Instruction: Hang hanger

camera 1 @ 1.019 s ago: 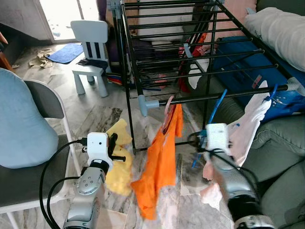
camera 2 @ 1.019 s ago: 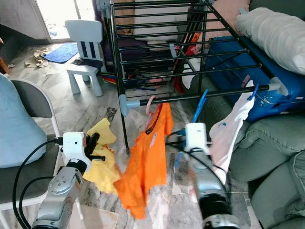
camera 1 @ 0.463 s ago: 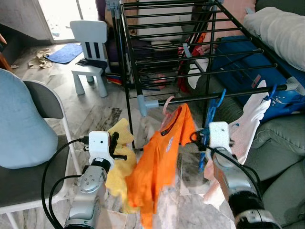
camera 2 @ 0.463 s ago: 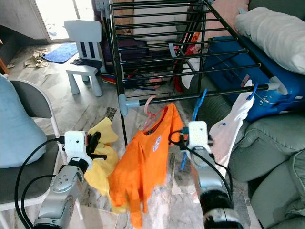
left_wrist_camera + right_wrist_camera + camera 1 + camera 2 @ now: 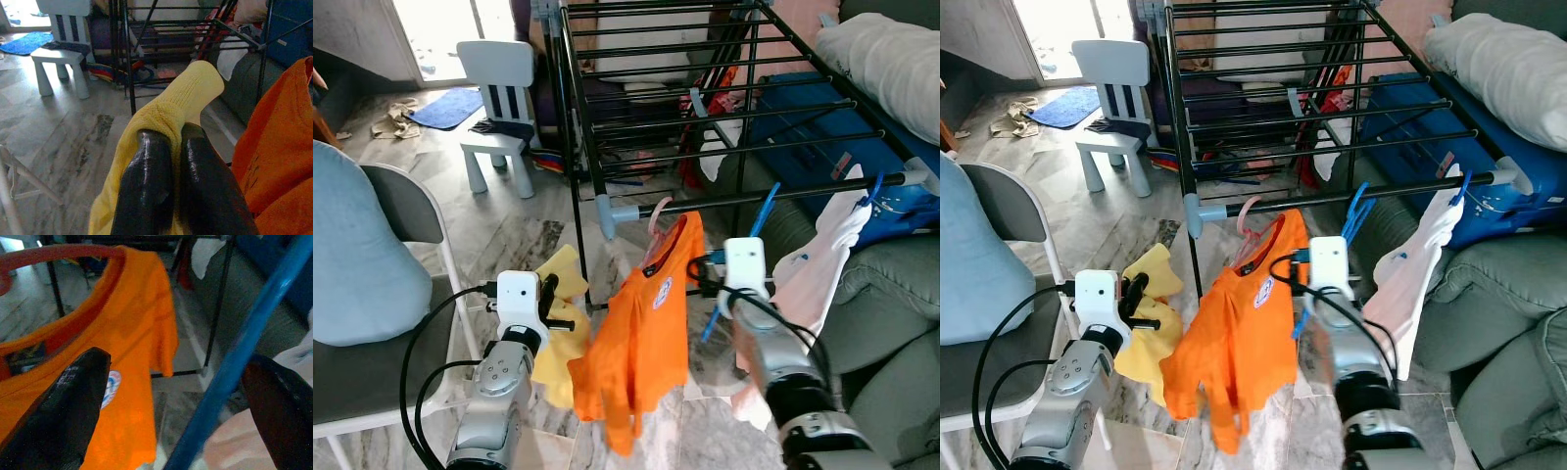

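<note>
Hanging from the rack's (image 5: 724,117) front rail (image 5: 773,194), near its left corner cap: a pink hanger (image 5: 658,215) carrying an orange shirt (image 5: 641,343), hem dangling above the tiled floor (image 5: 509,235). Hanging further along the same rail: a blue hanger (image 5: 744,264), slanting down, and at the right end a white garment (image 5: 822,255) on a blue hook. Reaching up between orange shirt and blue hanger: right gripper (image 5: 176,396), fingers (image 5: 73,401) spread wide, the blue hanger crossing the gap, orange shirt just beside one finger, nothing pinched. Holding low by the chair's (image 5: 372,294) front edge: left gripper (image 5: 168,176), fingers (image 5: 146,181) pressed together on a yellow cloth (image 5: 176,103). Leaving open floor between chair and rack's left leg, reaching back toward a small white chair (image 5: 499,108) and a blue mat (image 5: 450,108). Crowding the right edge: grey sofa (image 5: 891,294), blue bin (image 5: 822,127) behind the rail, white pillow (image 5: 891,59) at the far right corner.
</note>
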You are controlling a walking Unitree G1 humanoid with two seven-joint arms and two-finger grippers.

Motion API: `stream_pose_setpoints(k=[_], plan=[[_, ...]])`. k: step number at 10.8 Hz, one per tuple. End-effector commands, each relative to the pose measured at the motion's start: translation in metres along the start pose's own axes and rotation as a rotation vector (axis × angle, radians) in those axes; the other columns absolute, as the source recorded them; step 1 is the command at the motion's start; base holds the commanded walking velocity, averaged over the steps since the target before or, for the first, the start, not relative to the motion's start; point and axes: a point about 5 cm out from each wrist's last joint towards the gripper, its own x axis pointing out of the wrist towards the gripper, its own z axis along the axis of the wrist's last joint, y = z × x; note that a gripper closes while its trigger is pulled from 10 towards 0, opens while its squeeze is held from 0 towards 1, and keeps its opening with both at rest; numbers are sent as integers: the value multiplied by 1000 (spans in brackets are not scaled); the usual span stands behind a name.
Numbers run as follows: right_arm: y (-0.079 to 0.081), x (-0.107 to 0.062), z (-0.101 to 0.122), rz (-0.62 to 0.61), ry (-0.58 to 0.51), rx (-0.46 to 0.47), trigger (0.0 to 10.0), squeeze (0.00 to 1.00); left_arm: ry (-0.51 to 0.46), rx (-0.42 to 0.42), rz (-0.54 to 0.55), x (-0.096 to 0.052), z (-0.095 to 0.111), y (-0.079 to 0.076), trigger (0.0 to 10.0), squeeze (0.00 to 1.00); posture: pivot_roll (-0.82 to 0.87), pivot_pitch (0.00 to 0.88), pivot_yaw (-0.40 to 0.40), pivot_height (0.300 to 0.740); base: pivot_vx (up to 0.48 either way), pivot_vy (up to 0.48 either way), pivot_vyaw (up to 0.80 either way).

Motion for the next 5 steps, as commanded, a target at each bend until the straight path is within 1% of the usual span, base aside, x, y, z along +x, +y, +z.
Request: stream_pose_setpoints(k=[1,2,3,4,5], plan=[[4,2,5,3,5,13,10000,0,-26,11,-6,4,7,-1,10000,0,-117,42,-4,740,0,0,0],[8,2,5,9,13,-5,10000,0,-26,11,-6,4,7,-1,10000,0,-117,42,-5,740,0,0,0],[4,1,2,-5,25,-11,10000,0,-25,11,-6,4,7,-1,10000,0,-117,42,-5,740,0,0,0],[-9,-2,-2,-49,32,-20,10000,0,-23,10,-6,4,7,-2,10000,0,-121,45,-4,740,0,0,0],[-17,-4,-1,-77,22,-23,10000,0,-20,8,-7,3,6,-2,10000,0,-127,47,0,740,0,0,0]])
